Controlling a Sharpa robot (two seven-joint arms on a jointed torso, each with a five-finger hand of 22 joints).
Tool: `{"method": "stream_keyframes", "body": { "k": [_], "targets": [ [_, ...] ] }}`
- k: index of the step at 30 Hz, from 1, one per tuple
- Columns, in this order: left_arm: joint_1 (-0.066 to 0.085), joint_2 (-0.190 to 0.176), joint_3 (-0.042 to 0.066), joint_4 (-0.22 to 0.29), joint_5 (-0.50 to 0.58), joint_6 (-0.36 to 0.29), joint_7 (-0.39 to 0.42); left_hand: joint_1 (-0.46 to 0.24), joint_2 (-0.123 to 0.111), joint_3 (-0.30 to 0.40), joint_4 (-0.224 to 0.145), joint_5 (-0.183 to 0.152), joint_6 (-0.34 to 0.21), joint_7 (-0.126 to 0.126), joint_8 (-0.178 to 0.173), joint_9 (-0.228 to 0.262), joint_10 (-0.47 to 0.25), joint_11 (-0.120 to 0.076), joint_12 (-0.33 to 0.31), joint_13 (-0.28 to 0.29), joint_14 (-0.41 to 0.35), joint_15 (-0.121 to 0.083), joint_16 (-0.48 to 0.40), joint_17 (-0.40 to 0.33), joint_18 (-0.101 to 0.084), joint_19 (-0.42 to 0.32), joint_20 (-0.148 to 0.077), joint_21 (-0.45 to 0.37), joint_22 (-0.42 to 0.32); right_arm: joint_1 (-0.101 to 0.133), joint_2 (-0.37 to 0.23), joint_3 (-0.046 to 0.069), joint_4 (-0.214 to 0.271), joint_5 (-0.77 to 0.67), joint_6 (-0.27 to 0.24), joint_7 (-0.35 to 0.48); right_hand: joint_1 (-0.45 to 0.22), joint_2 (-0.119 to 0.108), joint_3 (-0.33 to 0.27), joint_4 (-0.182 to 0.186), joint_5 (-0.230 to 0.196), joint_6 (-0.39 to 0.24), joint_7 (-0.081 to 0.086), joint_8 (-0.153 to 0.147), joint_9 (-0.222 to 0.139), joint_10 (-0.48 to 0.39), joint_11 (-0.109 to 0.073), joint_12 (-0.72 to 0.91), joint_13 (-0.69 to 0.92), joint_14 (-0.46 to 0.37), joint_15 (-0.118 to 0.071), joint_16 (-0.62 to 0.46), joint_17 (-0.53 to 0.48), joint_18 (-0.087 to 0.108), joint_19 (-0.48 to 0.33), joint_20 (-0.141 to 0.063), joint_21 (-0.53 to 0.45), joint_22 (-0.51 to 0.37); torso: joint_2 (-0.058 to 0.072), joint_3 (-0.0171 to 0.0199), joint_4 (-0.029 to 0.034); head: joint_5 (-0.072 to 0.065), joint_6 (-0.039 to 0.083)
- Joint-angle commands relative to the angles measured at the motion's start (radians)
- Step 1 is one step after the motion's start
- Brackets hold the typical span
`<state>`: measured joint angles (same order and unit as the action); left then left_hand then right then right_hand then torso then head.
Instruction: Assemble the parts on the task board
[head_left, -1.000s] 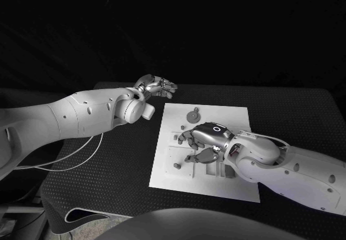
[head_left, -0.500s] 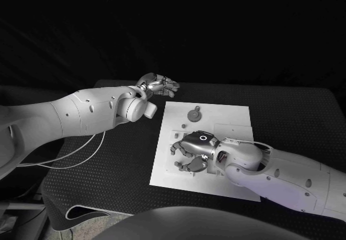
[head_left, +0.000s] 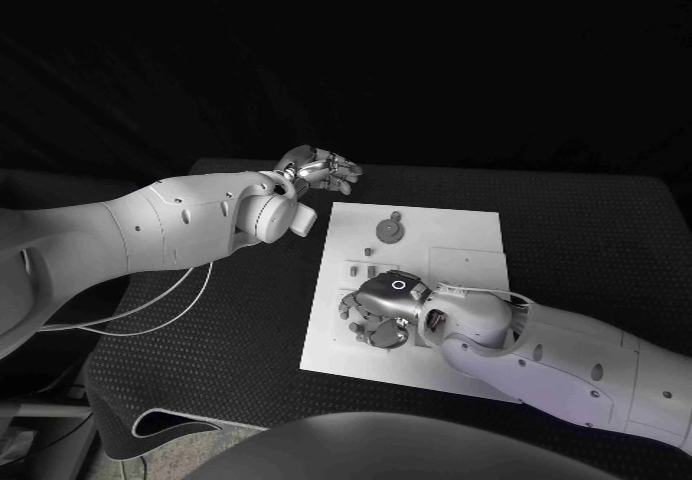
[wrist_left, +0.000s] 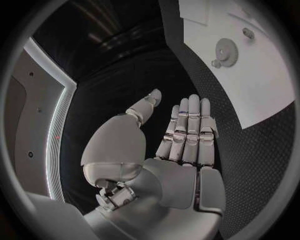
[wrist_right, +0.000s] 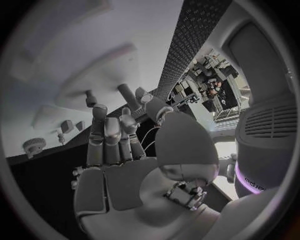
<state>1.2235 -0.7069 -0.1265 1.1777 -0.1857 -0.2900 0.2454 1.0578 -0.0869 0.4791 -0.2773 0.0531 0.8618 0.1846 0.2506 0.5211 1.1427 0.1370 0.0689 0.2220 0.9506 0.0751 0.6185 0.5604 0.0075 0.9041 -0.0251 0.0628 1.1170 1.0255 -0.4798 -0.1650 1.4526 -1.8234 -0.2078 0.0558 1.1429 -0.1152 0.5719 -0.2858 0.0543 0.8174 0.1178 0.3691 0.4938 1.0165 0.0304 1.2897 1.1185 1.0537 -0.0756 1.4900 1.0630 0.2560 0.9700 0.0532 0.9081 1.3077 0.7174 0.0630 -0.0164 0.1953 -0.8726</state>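
The task board (head_left: 469, 235) is overhung at frame centre by the right hand (head_left: 378, 305), fingers partly curled, empty; the left hand (head_left: 320, 172), upper left, is held flat, fingers together, empty.

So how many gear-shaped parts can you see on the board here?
1 for certain: a round gear at the task board's far end, also seen in the left wrist view. The right hand covers the board's middle, so others may be hidden.
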Motion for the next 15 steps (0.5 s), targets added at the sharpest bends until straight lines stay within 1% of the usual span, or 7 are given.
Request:
{"method": "stream_keyframes", "body": {
  "k": [1,5,6,15],
  "targets": [
    [0.001,0.002,0.001,0.001,0.005,0.015,0.004,-0.012,0.000,-0.006,0.003,-0.002,-0.008,0.002,0.005,-0.002,-0.005,0.000,-0.001,0.001,0.008,0.000,-0.007,0.001,-0.007,-0.001,0.001,0.005,-0.002,-0.003,0.003,0.000,-0.003,-0.022,0.003,0.001,0.006,0.038,0.031,0.007,-0.004,0.130,0.008,0.011,0.003,-0.130,-0.010,0.008,-0.011,-0.005,-0.006,0.010,-0.013,0.006,0.004,-0.004,0.005,0.018,0.000,0.0005,-0.0002,0.002,0.000],
    [0.001,0.003,0.001,0.000,0.005,0.015,0.004,-0.013,0.000,-0.006,0.003,-0.002,-0.009,0.002,0.005,-0.002,-0.006,0.001,-0.001,0.000,0.008,0.000,-0.008,0.002,-0.007,-0.001,0.001,0.005,-0.002,-0.005,0.006,0.000,-0.006,-0.029,0.006,0.001,0.010,0.074,0.072,0.005,-0.004,0.163,-0.002,0.026,0.011,-0.120,-0.020,0.018,-0.029,0.000,-0.015,0.024,-0.033,0.006,0.012,-0.006,0.011,0.018,0.000,0.0005,-0.0012,0.003,0.000],
    [0.001,0.003,0.001,0.001,0.005,0.015,0.003,-0.013,0.000,-0.007,0.003,-0.002,-0.010,0.002,0.005,-0.002,-0.006,0.001,-0.001,0.000,0.008,0.000,-0.008,0.002,-0.007,-0.001,0.001,0.005,-0.002,-0.005,0.007,0.000,-0.006,-0.029,0.008,0.001,0.010,0.078,0.076,0.004,-0.004,0.167,-0.004,0.027,0.012,-0.117,-0.021,0.019,-0.032,0.001,-0.016,0.026,-0.036,0.006,0.014,-0.007,0.012,0.018,0.000,0.0004,-0.0012,0.003,0.000],
    [0.001,0.002,0.001,0.001,0.005,0.015,0.000,-0.016,0.000,-0.007,0.005,-0.002,-0.016,0.005,0.002,-0.004,-0.010,0.002,-0.002,0.000,0.008,0.000,-0.011,0.005,-0.007,-0.002,0.001,0.005,-0.003,-0.008,0.006,0.000,-0.006,-0.035,0.021,-0.004,0.000,0.077,0.090,-0.002,-0.004,0.182,-0.012,0.037,0.023,-0.107,-0.029,0.028,-0.050,0.006,-0.024,0.038,-0.059,0.006,0.020,-0.013,0.017,0.017,-0.001,0.0011,-0.0015,0.003,0.000]
  ]
}}
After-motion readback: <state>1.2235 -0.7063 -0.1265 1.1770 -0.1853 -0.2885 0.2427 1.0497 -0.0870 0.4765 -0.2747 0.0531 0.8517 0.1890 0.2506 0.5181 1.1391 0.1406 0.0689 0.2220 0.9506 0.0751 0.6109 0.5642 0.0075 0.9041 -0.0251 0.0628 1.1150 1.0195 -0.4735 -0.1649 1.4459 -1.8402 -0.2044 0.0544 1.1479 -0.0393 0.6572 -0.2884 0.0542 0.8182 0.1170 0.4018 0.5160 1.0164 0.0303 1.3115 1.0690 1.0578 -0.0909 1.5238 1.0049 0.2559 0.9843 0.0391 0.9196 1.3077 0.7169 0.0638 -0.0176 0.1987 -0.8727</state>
